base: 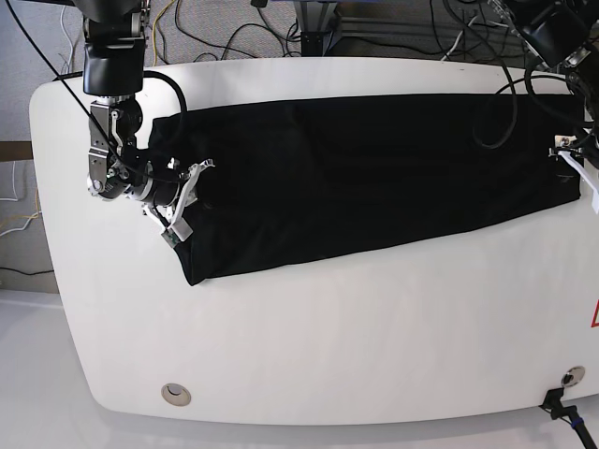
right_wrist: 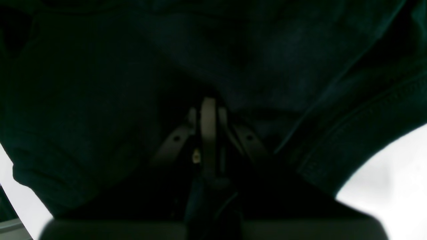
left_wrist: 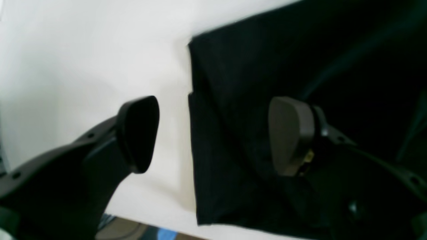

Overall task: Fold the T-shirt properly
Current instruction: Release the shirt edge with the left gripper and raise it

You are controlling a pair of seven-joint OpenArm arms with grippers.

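On table (base: 309, 355) – T-shirt (base: 374, 178); right end effector (right_wrist: 208, 113) clenching hem; left end effector (left_wrist: 213, 133) released.

I count one T-shirt (base: 365, 182), a single long black strip running from 9 o'clock to 3 o'clock on the one white counter (base: 309, 346). I have two arms, each with one tool: the right tool (base: 182, 201) at 9 o'clock and the left tool (left_wrist: 213, 133) at 3 o'clock, so two tools in all. On the counter I see two round fittings, one (base: 175, 394) at 7 o'clock and one (base: 572, 377) at 5 o'clock.
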